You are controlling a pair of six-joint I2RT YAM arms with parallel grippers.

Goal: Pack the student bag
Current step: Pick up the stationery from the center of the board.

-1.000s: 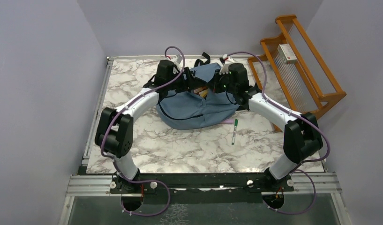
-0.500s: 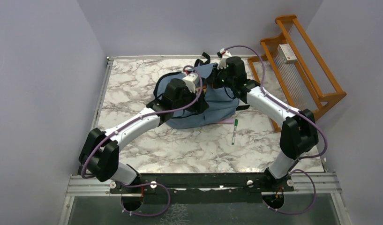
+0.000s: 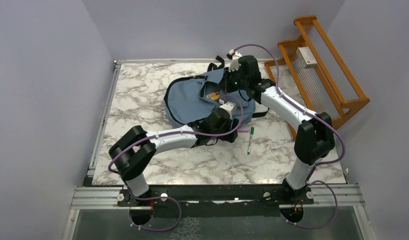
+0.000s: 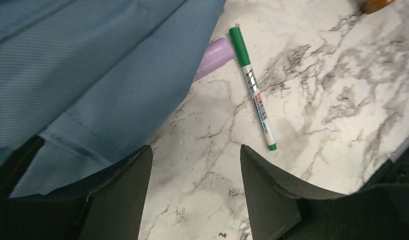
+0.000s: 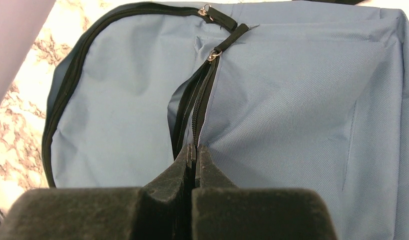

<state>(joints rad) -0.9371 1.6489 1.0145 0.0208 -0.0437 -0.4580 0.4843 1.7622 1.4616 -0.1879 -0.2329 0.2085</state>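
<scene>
Blue cloth fills the right wrist view: it is the student bag point(image 5: 292, 100), lying flat on the marble table point(image 3: 142, 100). The bag's main zip point(image 5: 194, 107) is partly open, with a dark gap running down from the zip pull point(image 5: 212, 54).

The right gripper point(image 5: 194, 150) sits at the bottom end of that gap. Its two fingers are pressed together, pinching the bag's zip edge. From above, this gripper point(image 3: 227, 90) is over the bag's right side. Something orange point(image 3: 211, 94) shows inside the bag's opening, too small to tell what it is.

The left gripper point(image 4: 194, 165) hangs over bare table just beside the bag's near edge. Its fingers are spread apart with nothing between them.

A green pen point(image 4: 252, 87) lies on the table just beside the bag's near right corner. A purple thing point(image 4: 212, 57) pokes out from under the bag, and the pen's cap end touches it.

A wooden rack point(image 3: 322, 65) stands to the right of the bag.
</scene>
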